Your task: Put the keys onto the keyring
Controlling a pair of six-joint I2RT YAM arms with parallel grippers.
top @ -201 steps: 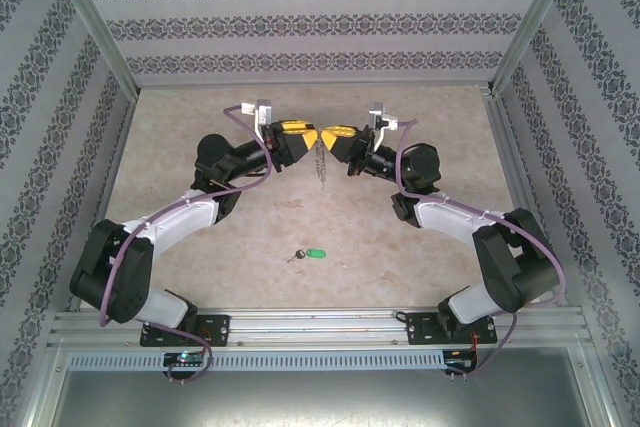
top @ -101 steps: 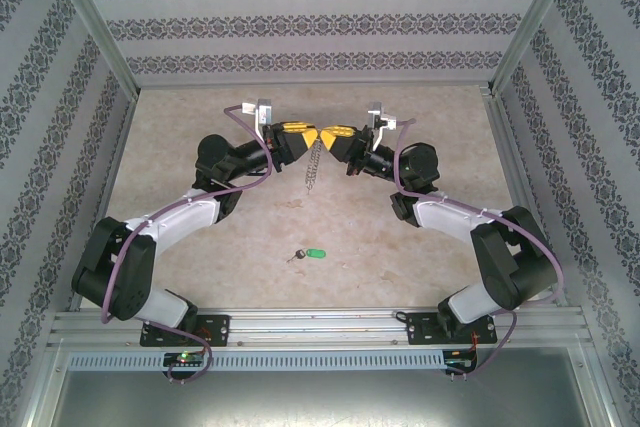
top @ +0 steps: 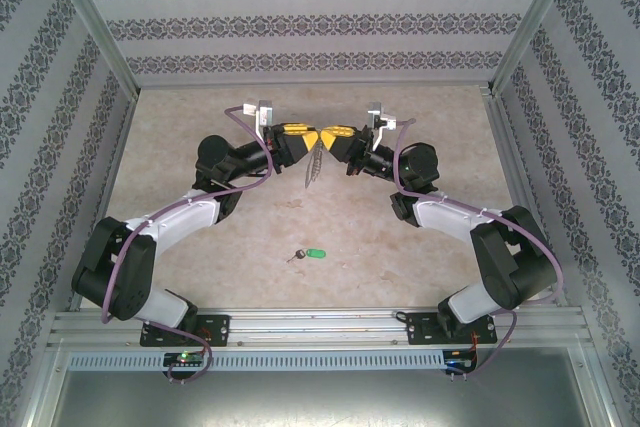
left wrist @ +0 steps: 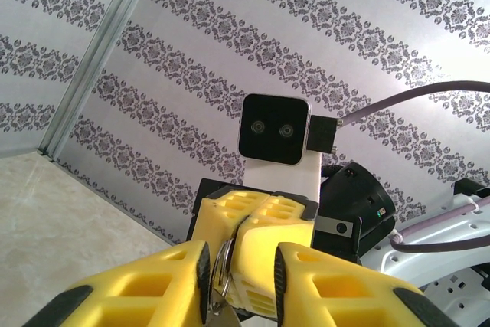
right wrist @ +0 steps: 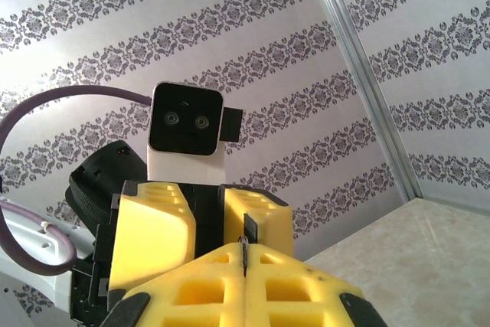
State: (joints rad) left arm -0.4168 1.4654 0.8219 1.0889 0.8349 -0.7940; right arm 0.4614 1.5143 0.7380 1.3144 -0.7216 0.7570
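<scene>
The left gripper [top: 305, 139] and right gripper [top: 326, 137] meet tip to tip above the far middle of the tabletop [top: 330, 217], the keyring [top: 313, 169] hanging between them, while the keys [top: 308, 254] lie on the tabletop toward its near edge, well apart from them.

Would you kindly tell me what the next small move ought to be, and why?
Probably the left pincer should close fully on the keyring, freeing one arm to fetch the keys. The right pincer is shut on the loop, the left's jaws straddle it with a gap, and the keys lie untouched on the table.
</scene>
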